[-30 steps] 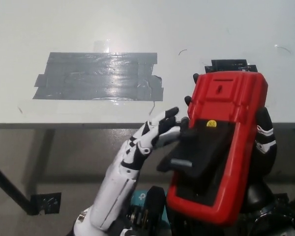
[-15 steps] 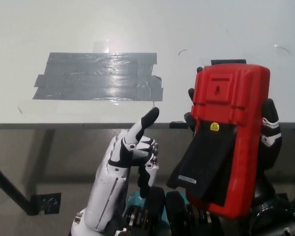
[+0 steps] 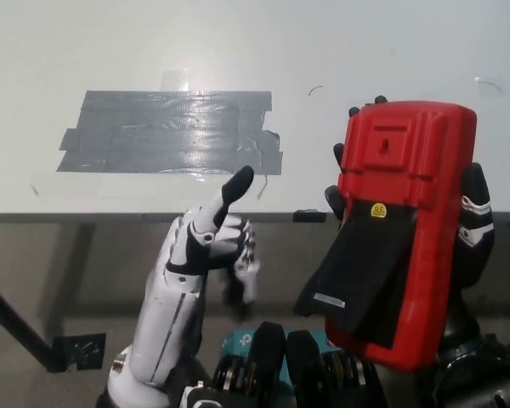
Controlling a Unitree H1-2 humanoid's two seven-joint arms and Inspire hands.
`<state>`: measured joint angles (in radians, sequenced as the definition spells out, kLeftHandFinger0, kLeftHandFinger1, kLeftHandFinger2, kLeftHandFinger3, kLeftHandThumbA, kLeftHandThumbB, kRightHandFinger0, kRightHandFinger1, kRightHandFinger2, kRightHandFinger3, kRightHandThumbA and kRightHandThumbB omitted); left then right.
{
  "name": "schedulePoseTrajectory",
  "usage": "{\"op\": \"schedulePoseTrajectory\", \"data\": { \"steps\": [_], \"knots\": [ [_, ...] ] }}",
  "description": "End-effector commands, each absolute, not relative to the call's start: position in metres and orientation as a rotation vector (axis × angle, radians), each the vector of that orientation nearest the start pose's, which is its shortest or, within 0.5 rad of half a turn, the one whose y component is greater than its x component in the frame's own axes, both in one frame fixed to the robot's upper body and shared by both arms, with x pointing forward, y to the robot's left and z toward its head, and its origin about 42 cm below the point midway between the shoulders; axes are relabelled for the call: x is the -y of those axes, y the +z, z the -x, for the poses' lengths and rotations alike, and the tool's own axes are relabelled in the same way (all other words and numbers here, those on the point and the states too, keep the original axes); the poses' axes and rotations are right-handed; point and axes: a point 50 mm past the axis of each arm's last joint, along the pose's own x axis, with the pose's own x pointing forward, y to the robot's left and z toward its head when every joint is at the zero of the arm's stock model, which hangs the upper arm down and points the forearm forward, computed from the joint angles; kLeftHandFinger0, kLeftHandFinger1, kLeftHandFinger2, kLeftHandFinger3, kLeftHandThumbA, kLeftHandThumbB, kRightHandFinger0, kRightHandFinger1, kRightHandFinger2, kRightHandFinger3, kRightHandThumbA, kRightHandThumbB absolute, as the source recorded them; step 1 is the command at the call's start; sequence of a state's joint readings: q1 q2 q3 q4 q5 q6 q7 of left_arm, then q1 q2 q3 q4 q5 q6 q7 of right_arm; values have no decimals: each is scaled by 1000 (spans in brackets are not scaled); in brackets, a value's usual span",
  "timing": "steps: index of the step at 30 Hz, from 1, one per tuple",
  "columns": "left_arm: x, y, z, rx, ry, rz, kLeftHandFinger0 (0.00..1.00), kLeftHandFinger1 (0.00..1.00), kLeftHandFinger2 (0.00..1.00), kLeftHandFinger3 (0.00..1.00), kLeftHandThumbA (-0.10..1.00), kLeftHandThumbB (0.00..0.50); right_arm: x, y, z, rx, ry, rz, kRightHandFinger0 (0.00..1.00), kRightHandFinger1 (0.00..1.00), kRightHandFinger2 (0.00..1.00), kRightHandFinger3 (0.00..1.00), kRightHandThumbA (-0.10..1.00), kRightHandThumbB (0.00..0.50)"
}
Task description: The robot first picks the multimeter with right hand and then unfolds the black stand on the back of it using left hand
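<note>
The white left hand (image 3: 206, 246) hangs free with most fingers curled and one pointing up, holding nothing, clear of the meter at its right. Beyond it, on the white counter (image 3: 110, 51), lies a grey duct-tape patch (image 3: 170, 132), out of the way. The black right hand (image 3: 472, 229) grips the red box-shaped multimeter (image 3: 404, 221) back-up, presumably to expose its black plastic stand (image 3: 361, 263), which juts open.
</note>
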<state>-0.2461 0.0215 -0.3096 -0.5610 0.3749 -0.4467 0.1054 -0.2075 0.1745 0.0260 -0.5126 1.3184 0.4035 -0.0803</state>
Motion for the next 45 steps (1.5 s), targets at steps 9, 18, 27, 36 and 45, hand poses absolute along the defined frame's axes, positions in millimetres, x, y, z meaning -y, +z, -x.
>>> {"op": "schedulePoseTrajectory", "data": {
  "steps": [9, 18, 27, 36, 45],
  "knots": [
    [-106, 302, -222, 1468, -55, -603, 1000, 1000, 1000, 1000, 1000, 468, 113, 322, -265, 258, 531, -1406, 0, 253, 686, 866, -100, 160],
    [-88, 272, -230, 1419, -128, -670, 1000, 1000, 1000, 1000, 1000, 488, 110, 330, -255, 211, 389, -1358, 0, 115, 525, 865, -100, 80],
    [-89, 255, -224, 1409, -135, -675, 1000, 1000, 1000, 1000, 1000, 500, 105, 335, -255, 152, 331, -1511, 0, 228, 649, 967, -100, 57],
    [-87, 262, -209, 1486, -123, -429, 904, 160, 520, 1000, 1000, 445, 106, 338, -255, 137, 297, -1564, 0, 317, 686, 1000, -100, 60],
    [-88, 262, -209, 1498, -145, -426, 758, 19, 304, 1000, 1000, 426, 111, 343, -260, 153, 288, -1594, 0, 325, 682, 975, -100, 80]
  ]
}}
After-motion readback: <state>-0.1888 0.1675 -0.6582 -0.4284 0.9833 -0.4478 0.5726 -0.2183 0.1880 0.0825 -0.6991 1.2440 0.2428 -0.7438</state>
